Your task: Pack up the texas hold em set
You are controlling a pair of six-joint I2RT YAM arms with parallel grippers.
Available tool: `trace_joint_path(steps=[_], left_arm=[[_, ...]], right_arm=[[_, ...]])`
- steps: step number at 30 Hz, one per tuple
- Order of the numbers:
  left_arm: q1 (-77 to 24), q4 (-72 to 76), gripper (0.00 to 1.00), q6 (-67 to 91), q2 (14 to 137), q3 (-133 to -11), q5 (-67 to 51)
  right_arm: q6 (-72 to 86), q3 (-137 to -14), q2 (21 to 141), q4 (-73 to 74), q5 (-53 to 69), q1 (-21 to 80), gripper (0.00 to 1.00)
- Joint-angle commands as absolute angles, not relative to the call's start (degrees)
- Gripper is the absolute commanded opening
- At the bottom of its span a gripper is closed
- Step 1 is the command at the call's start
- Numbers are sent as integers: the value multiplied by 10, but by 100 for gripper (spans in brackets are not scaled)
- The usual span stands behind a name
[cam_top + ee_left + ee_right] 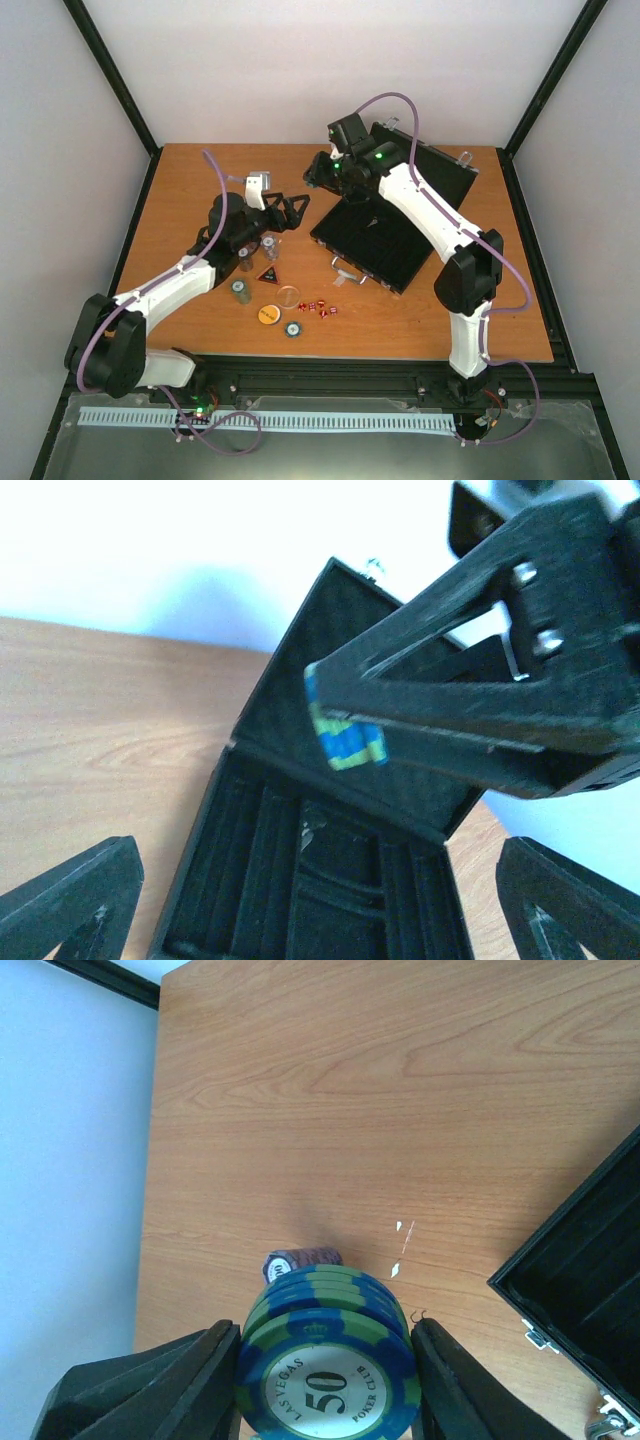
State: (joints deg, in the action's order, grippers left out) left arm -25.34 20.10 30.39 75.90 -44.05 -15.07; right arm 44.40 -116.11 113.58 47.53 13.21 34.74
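The black case (385, 235) of the texas hold em set lies open at the table's middle right, its lid (440, 165) raised behind it. My right gripper (325, 1345) is shut on a blue-green stack of poker chips (328, 1355), held above the wood left of the case. From the left wrist view this stack (345, 735) hangs in front of the case's raised lid. My left gripper (287, 212) stands open and empty just left of the case. Chip stacks (246, 262), an orange disc (268, 314), a red-black triangle (267, 274) and red dice (320, 307) lie on the table.
A purple chip stack (302, 1260) lies on the wood beyond the held chips. A clear disc (289, 296) sits beside the orange one. The case's silver clasps (348, 270) face the near edge. Black frame posts rise at the table's far corners.
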Motion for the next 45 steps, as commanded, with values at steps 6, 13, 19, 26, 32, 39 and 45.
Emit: trace_joint_path(steps=[6,13,19,26,32,39,45], left_arm=[[-275,337,100,305,786,-445,-155],[-289,379,100,304,814,-447,-121],[-289,431,100,311,833,-443,-83],[-289,488,100,321,865,-448,-59],[-289,513,100,330,894,-464,-48],[-289,528,100,330,925,-496,-47],[-289,537,90,330,941,-518,-35]], right_arm=[[460,-1177,1137,460,163,346,15],[466,-1177,1132,458,178,347,15],[465,-1175,1124,463,182,348,16],[463,-1174,1117,467,187,350,16],[462,-1174,1113,475,195,350,16],[461,-1169,1099,482,204,352,16],[465,-1140,1076,478,215,352,16]])
